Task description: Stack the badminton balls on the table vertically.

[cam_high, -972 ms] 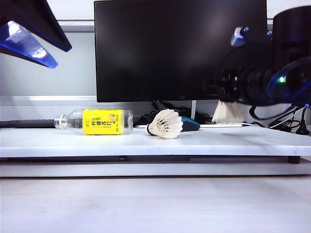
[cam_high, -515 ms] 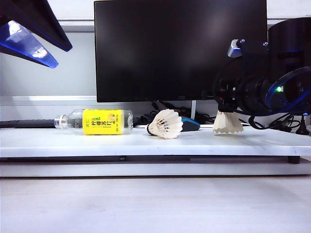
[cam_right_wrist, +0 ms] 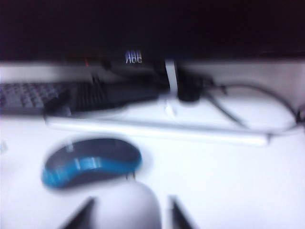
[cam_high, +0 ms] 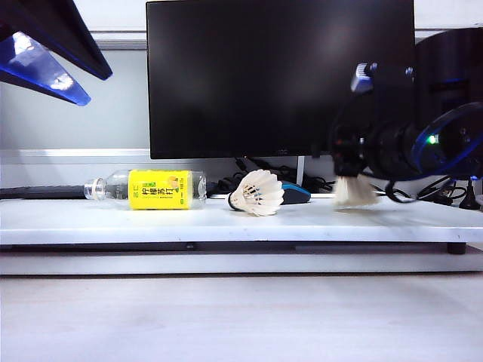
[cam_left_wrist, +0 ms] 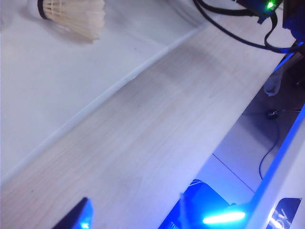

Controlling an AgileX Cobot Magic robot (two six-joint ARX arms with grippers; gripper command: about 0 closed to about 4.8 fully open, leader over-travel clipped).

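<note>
bottle (cam_high: 151,189) lying (yellow label) | mouse (cam_right_wrist: 90,162) | monitor (cam_high: 279,75) | keyboard (cam_right_wrist: 28,98)

Readable text — bottle label (cam_high: 158,188) reads 柠檬苏打

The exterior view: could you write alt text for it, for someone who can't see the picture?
On the right, the robot's right tool hangs over a white shuttlecock standing feathers-down on the white table. A second shuttlecock lies on its side mid-table beside a blue-and-black mouse and a yellow-labelled bottle, before a dark monitor. The left tool is raised top left.
</note>
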